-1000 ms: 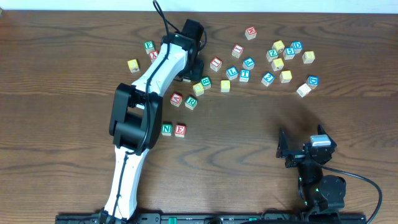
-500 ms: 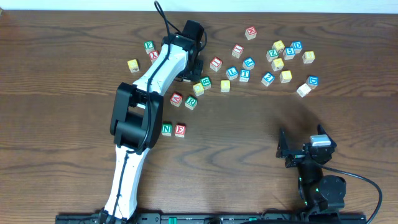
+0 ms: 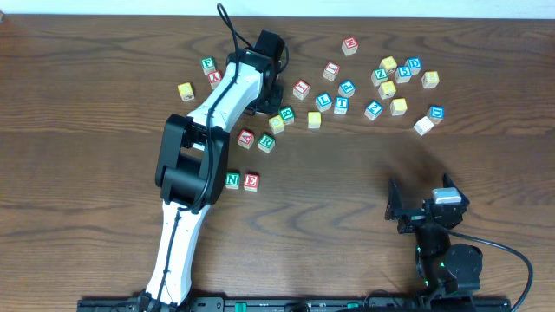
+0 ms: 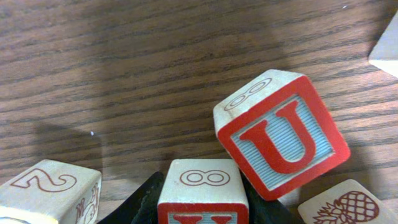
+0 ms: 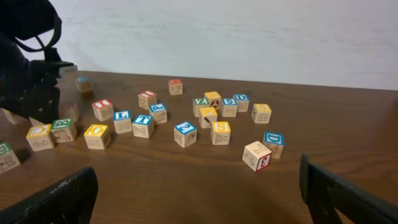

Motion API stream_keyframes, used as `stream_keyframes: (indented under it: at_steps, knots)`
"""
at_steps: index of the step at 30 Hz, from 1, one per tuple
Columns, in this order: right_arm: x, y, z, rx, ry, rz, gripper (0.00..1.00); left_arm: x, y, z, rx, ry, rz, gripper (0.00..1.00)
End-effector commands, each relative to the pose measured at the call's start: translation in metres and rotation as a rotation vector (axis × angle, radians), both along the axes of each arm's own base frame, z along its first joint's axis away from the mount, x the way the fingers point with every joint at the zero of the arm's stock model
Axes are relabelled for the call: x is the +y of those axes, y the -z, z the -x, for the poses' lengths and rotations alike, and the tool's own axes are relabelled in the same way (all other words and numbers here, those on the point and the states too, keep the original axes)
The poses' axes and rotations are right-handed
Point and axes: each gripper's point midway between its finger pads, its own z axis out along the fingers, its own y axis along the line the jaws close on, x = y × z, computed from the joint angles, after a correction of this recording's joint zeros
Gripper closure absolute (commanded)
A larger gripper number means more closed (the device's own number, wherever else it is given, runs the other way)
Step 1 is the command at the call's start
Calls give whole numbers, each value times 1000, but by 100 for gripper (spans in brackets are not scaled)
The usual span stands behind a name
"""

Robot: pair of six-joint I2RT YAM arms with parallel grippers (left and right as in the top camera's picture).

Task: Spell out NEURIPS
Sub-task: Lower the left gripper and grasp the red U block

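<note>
In the left wrist view my left gripper is shut on a red-framed wooden cube with an 8 on its upper face; its letter is cut off by the frame edge. A red U cube leans tilted just to the right of it. From overhead, the left gripper sits low among the cubes at the back of the table. A green N cube and a red E cube stand side by side nearer the front. My right gripper rests open at the front right, holding nothing.
Several loose letter cubes are scattered at the back right. A red A cube and a green R cube lie by the left arm. A cube with a 2 and a pineapple cube flank the left gripper.
The left arm has barely shifted in the overhead view. The right arm has not moved.
</note>
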Motion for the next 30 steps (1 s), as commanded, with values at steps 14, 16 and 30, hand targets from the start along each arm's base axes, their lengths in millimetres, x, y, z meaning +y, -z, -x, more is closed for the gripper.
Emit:
stream_keyframes:
  at_steps: [14,16,30]
  knots:
    - [-1,2,0,6,4,-7,1,5,11,7,37,3,-27,51]
    - [-1,2,0,6,4,-7,1,5,6,7,31,7,-25,48]
    - [-1,2,0,6,4,-7,1,5,1,7,26,11,-24,79]
